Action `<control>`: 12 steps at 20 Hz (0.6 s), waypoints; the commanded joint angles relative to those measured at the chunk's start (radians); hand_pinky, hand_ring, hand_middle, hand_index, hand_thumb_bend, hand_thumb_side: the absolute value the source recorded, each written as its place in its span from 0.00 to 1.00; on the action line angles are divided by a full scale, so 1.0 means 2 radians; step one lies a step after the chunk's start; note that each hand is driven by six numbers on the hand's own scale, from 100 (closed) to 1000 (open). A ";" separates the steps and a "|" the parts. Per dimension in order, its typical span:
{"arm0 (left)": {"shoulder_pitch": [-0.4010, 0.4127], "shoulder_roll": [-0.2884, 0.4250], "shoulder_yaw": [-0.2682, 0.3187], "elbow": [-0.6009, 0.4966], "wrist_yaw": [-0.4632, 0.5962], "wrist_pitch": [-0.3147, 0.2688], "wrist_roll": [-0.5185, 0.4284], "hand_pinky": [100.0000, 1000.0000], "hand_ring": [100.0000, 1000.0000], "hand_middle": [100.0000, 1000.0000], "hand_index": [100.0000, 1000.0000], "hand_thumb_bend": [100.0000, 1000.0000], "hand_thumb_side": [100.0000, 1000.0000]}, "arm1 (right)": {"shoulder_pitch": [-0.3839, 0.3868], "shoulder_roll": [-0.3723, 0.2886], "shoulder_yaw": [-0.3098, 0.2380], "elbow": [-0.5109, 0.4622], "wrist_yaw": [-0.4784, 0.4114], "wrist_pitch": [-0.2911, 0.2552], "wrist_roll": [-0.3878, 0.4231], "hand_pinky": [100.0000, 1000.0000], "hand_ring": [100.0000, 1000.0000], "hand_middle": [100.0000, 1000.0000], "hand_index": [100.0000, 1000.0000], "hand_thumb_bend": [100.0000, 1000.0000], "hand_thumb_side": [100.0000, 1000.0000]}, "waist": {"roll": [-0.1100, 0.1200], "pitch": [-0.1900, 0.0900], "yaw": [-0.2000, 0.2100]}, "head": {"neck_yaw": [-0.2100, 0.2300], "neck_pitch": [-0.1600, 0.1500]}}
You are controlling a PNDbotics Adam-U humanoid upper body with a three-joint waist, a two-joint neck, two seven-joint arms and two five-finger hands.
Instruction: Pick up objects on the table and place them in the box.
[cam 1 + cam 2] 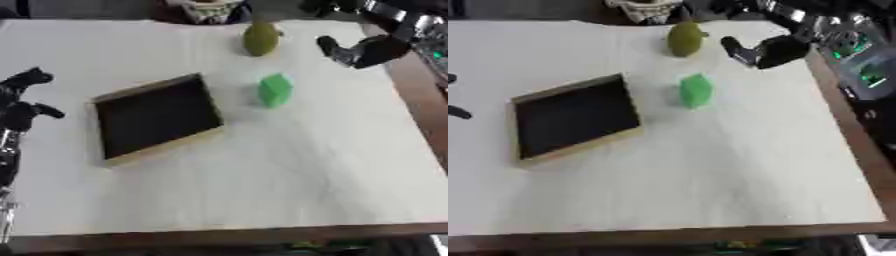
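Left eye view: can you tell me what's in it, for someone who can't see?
A shallow wooden box with a dark inside sits on a white table, holding nothing. A green block and an olive-green pear-shaped thing lie to the right of it. The right hand hovers top right; the left hand waits at the left edge.

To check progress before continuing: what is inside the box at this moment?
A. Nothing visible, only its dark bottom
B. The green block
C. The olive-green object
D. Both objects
A: the box shows only its dark bottom, while the green block and the olive-green object stand on the table.
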 commanded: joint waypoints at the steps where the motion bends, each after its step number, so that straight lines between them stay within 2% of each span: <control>1: -0.001 0.011 -0.002 -0.005 0.001 -0.001 -0.003 0.50 0.98 0.72 0.81 0.47 0.77 | -0.022 -0.003 0.006 0.033 0.018 -0.011 0.023 0.83 0.88 0.86 0.98 0.00 0.47 | 0.001 -0.010 0.001 | -0.002 0.002; 6: -0.001 0.010 -0.002 -0.005 0.002 -0.001 -0.004 0.50 0.98 0.72 0.81 0.48 0.78 | -0.041 0.022 0.006 0.090 0.061 -0.028 0.034 0.83 0.89 0.87 0.98 0.00 0.56 | 0.002 -0.010 0.002 | -0.002 0.002; 12: -0.001 0.010 -0.003 -0.004 0.003 0.000 -0.006 0.50 0.98 0.72 0.82 0.47 0.79 | -0.053 0.048 -0.001 0.141 0.111 -0.050 0.027 0.83 0.89 0.87 0.99 0.00 0.55 | 0.002 -0.010 0.003 | -0.004 0.002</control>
